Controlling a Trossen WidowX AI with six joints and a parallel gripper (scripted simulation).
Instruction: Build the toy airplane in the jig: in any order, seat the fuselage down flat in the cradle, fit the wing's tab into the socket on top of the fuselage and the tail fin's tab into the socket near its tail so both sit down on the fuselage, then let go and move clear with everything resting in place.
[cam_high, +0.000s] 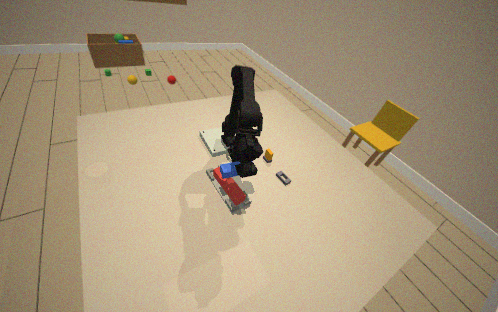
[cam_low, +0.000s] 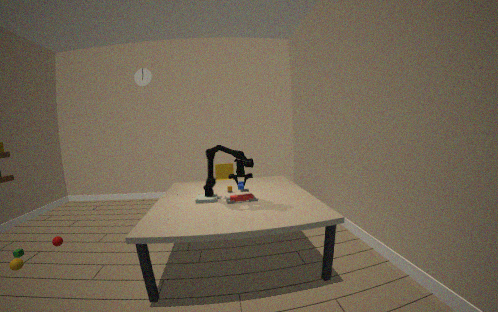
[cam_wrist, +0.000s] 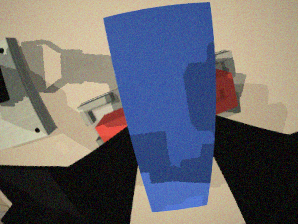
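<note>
The red fuselage (cam_high: 233, 191) (cam_low: 242, 198) (cam_wrist: 227, 95) lies in the grey cradle (cam_high: 236, 209) and looks flat. My gripper (cam_high: 242, 169) (cam_low: 241, 183) (cam_wrist: 169, 123) is shut on the blue wing (cam_high: 228, 171) (cam_low: 241, 186) (cam_wrist: 160, 85). The wing is held above the fuselage, crossing it, with a gap below it in the exterior view. In the wrist view the wing hides the middle of the fuselage; its tab and the socket are hidden. The orange tail fin (cam_high: 269, 154) (cam_low: 230, 189) stands on the table beyond the cradle.
A dark slotted holder (cam_high: 283, 178) lies on the table near the tail fin. The arm's pale base plate (cam_high: 212, 142) (cam_low: 206, 200) (cam_wrist: 30, 117) is close to one end of the cradle. A yellow chair (cam_high: 377, 135) stands beyond the table.
</note>
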